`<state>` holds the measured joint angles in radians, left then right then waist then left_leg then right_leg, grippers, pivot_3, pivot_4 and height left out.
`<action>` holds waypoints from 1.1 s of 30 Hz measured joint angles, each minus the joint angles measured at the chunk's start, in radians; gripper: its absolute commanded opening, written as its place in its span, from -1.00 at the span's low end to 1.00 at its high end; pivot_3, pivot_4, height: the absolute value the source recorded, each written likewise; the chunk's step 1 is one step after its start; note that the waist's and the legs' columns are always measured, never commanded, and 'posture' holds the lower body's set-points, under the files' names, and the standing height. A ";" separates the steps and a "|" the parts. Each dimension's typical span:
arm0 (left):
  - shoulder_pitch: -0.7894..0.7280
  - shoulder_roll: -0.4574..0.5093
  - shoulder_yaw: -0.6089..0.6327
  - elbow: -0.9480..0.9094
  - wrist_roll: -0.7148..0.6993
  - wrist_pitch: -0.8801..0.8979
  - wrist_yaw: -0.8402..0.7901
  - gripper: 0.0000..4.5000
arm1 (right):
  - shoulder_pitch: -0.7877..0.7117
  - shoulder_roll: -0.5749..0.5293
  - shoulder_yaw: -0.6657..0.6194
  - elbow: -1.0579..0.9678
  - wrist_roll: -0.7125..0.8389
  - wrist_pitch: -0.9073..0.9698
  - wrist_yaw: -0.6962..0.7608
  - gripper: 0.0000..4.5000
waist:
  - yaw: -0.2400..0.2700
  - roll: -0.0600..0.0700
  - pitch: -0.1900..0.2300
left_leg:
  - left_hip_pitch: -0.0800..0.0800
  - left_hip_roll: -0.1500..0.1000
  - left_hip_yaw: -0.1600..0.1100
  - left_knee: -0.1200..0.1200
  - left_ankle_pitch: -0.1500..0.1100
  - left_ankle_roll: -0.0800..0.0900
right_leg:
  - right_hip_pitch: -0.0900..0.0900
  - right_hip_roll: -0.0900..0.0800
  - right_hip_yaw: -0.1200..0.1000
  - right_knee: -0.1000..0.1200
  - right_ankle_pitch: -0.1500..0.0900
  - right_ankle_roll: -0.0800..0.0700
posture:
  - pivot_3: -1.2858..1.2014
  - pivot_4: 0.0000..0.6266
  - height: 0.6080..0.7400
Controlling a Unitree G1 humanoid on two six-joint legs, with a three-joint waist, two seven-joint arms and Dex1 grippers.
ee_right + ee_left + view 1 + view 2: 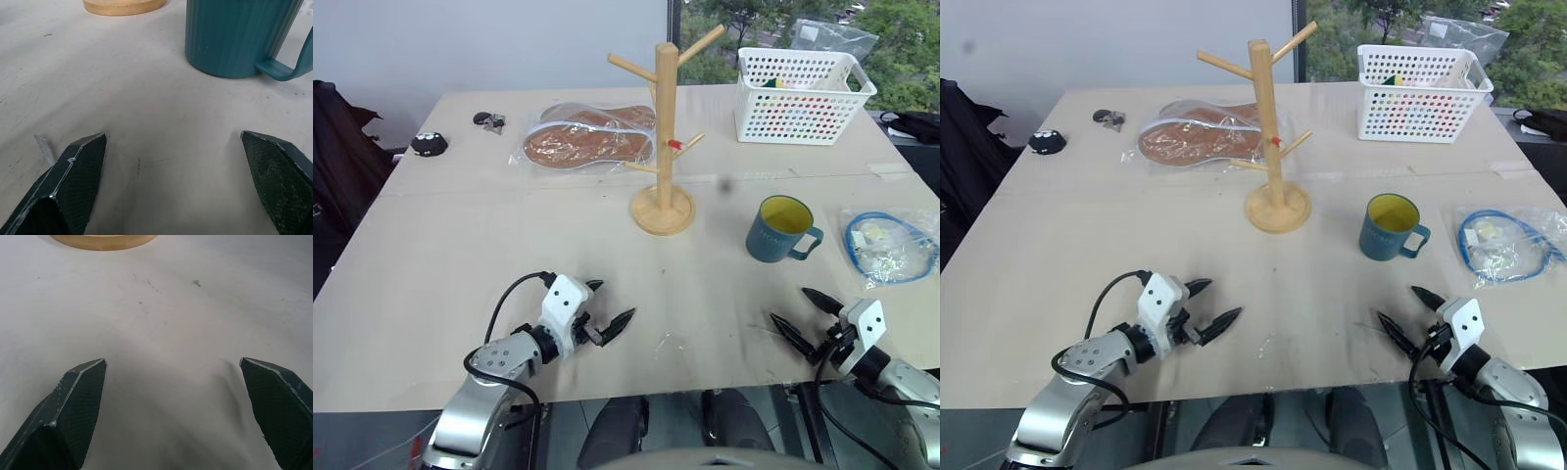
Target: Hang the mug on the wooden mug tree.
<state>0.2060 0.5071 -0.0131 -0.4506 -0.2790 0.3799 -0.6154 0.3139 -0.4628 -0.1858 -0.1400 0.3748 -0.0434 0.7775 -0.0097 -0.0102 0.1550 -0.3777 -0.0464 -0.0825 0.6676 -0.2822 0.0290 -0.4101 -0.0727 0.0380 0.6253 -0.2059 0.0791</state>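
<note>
A pale desk (460, 294) filled the scene, set against a white wall with a window and green trees behind its far right corner.

On the far right of the desk stood a white perforated basket (803, 96) with coloured items inside. To its left, at the far middle, lay a clear plastic bag holding brown insole-shaped pieces (587, 137). Just in front of that bag, near the desk's centre, the wooden mug tree (665, 147) stood upright on its round base, its pegs bare and one short peg tipped red. A clear bag with a coiled blue cable (891, 245) lay at the right edge.

The mug (781, 230) stood upright on the desk to the right of the mug tree and apart from it, just left of the cable bag, its yellow inside showing and its loop handle turned to the right and towards the robot.

At the near edge, the left claw (610, 309) hovered low over bare desk, its two black fingers spread wide, released and holding nothing; in the left wrist view the tree's base edge lay ahead of it. The right claw (808, 318) sat near the right front edge, also wide open and empty, touching nothing, with the mug ahead of it and well apart in the right wrist view (239, 36).

A small black object (429, 144) and a smaller dark item (489, 120) rested at the far left.
</note>
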 measured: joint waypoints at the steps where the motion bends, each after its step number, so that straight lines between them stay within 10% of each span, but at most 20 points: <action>1: 0.000 0.000 0.000 0.000 0.000 0.000 0.000 1.00 | 0.000 0.000 0.000 0.000 0.000 0.000 0.000 0.97 | 0.000 0.000 0.000 | 0.000 0.000 0.000 0.000 0.000 0.000 | 0.000 0.000 0.000 0.000 0.000 0.000 | 0.03 -0.52 1.00; 21: 0.023 0.012 -0.010 -0.014 0.002 -0.011 -0.014 1.00 | 0.034 -0.038 -0.030 -0.012 0.023 0.020 0.004 0.97 | 0.001 0.000 0.000 | 0.000 0.000 0.000 0.000 0.000 0.000 | 0.000 0.000 0.000 0.000 0.000 0.000 | 0.03 -0.52 1.00; 33: -0.212 0.017 -0.056 -0.038 -0.056 0.018 -0.098 1.00 | -0.058 0.100 -0.068 -0.143 -0.018 0.132 -0.332 0.97 | 0.003 0.000 0.000 | 0.000 -0.001 0.000 0.000 0.001 -0.001 | -0.001 0.000 0.000 0.000 0.000 0.000 | 0.03 -0.52 1.00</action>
<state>-0.0063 0.5236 -0.0689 -0.4888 -0.3354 0.3977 -0.7130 0.2560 -0.3631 -0.2539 -0.2831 0.3570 0.0887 0.4456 -0.0071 -0.0098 0.1550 -0.3782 -0.0471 -0.0829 0.6679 -0.2817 0.0280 -0.4106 -0.0726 0.0380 0.6255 -0.2058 0.0791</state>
